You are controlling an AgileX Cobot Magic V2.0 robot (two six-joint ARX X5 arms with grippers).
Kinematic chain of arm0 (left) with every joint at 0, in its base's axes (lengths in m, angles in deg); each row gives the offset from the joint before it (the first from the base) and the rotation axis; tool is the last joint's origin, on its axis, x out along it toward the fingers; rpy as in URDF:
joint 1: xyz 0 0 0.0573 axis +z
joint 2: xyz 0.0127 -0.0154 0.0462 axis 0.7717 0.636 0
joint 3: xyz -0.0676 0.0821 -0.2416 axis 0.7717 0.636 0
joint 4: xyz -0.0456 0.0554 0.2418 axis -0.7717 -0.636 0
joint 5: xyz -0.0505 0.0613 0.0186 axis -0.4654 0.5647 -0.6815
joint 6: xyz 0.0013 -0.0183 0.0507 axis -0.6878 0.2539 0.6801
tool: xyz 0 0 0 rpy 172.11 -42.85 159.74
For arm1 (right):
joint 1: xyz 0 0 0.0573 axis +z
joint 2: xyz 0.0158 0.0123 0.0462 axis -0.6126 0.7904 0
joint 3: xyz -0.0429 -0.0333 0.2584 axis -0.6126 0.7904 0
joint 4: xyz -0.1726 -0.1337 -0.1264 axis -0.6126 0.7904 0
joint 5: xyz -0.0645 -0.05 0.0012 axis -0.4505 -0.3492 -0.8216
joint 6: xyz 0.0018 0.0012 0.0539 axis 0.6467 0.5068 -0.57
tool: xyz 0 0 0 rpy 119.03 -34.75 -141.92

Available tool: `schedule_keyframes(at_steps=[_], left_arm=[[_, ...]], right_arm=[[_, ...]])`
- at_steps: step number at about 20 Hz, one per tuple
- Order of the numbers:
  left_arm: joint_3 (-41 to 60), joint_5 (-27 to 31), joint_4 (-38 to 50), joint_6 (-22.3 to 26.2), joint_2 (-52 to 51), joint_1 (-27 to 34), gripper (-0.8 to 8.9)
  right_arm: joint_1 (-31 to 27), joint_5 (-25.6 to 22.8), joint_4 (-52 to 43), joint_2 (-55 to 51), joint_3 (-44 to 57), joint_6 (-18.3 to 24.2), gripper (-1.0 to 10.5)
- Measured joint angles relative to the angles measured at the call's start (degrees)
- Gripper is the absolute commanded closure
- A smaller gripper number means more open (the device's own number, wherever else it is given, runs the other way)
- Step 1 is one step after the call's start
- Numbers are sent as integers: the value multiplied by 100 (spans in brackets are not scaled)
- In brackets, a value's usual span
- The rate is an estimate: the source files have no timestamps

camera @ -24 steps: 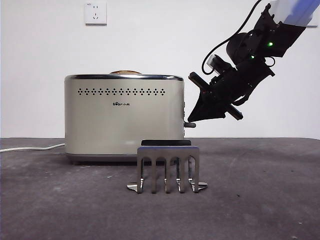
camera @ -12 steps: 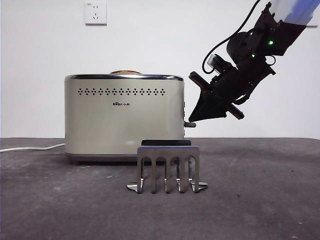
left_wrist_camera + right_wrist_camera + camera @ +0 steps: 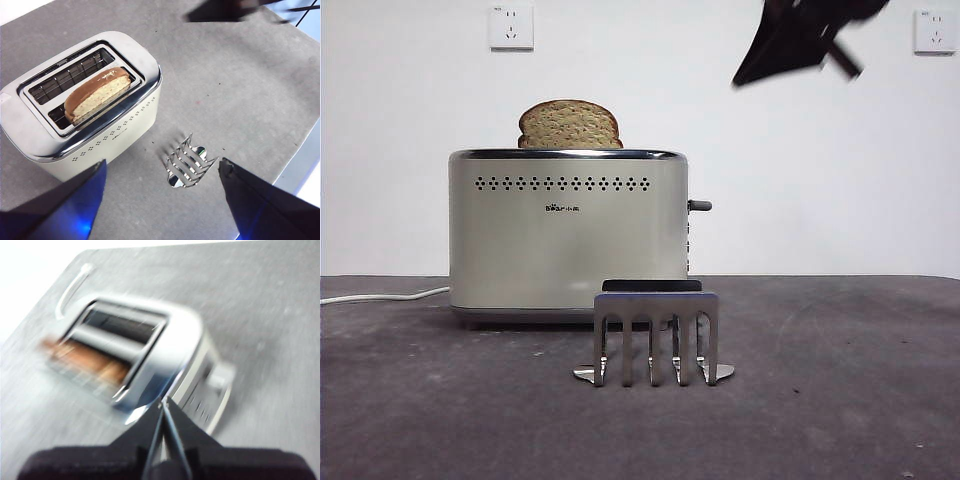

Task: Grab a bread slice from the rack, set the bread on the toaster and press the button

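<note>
The slice of bread [image 3: 569,125] stands upright in one slot of the cream toaster [image 3: 565,235], its domed top well above the chrome rim. It also shows from above in the left wrist view [image 3: 97,95]. The dark button [image 3: 701,205] juts from the toaster's right end, high on its track. The silver rack [image 3: 657,335] stands empty in front of the toaster. My right gripper [image 3: 790,45] is shut and empty, blurred, high above and right of the toaster; its own view [image 3: 162,404] shows the jaws pressed together. My left gripper [image 3: 162,164] is wide open, high above the table.
A white power cord [image 3: 380,295] runs left from the toaster along the dark grey table [image 3: 840,400]. Wall sockets [image 3: 511,27] sit on the white wall behind. The table's edge [image 3: 300,150] lies to the right of the rack in the left wrist view.
The right gripper has lifted fast up and away from the button. The button has sprung from low to high, and the bread has risen from nearly sunk to standing well above the rim.
</note>
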Motion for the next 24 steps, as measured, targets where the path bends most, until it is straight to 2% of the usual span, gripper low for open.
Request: schedule_keyframes(at_steps=[4,5,6,7,8,10,14,24], left_arm=[[0,-2,-35,-2,0,0,466],[0,-2,-74,0,0,0,552],[0,-2,-133,0,0,0,696],[0,-2,-177,0,0,0,797],[0,-4,-201,0,0,0,823],[0,-7,-216,0,0,0,822],[0,-175,-297,-28,0,0,822],[0,-151,-238,-42,0,0,816]], right_arm=[[2,0,1971,-1198,0,564,958],[2,0,2444,-1458,2,710,958],[2,0,2977,-1755,2,885,958],[2,2,3357,-1980,2,1021,958],[4,0,3751,-2227,2,1158,958],[4,0,4166,-2603,2,1322,958],[4,0,4192,-3088,2,1405,946],[2,-20,4192,-3213,0,1401,946]])
